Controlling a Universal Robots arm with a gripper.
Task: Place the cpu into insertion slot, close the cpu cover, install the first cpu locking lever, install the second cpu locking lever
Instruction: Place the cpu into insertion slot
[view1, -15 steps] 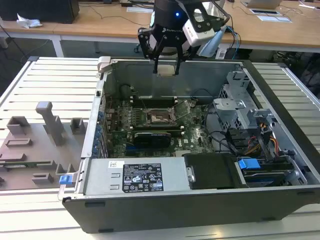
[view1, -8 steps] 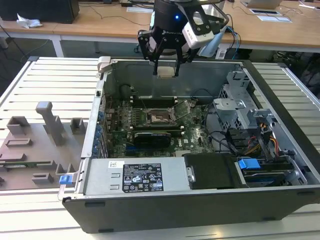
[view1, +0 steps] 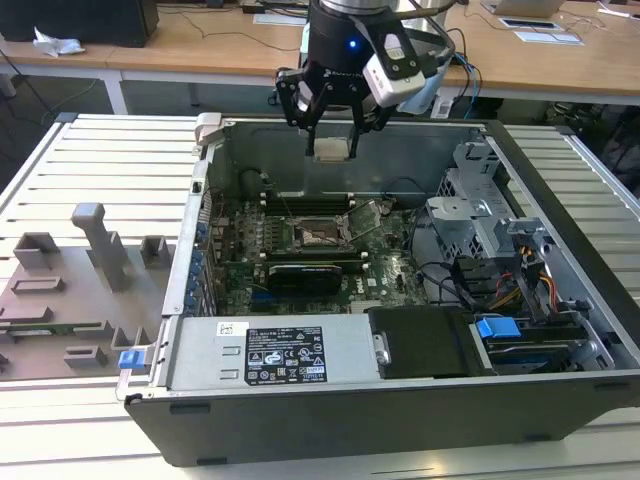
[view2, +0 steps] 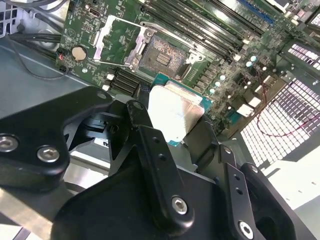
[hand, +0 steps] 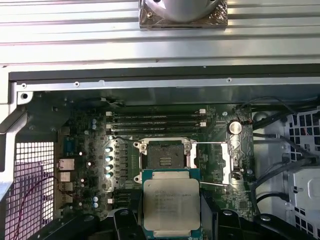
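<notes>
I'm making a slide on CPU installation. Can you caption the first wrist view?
The gripper holds the cpu above the motherboard, near the empty socket, with the cpu cover swung open.

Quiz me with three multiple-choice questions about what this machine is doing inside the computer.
1. Where is the cpu?
A) seated in the socket
B) lying on the table
C) held in the claw above the open computer case

2. What colour is the cpu's thin rim?
A) green
B) red
C) yellow

3. How is the socket?
A) filled, cover shut
B) empty, with the cpu cover swung open
C) hidden under a fan

Answers:
1 C: the exterior view shows the claw gripping the chip above the case.
2 A: the first wrist view shows green edging around the grey top.
3 B: both wrist views show bare contacts and the frame folded aside.
</notes>
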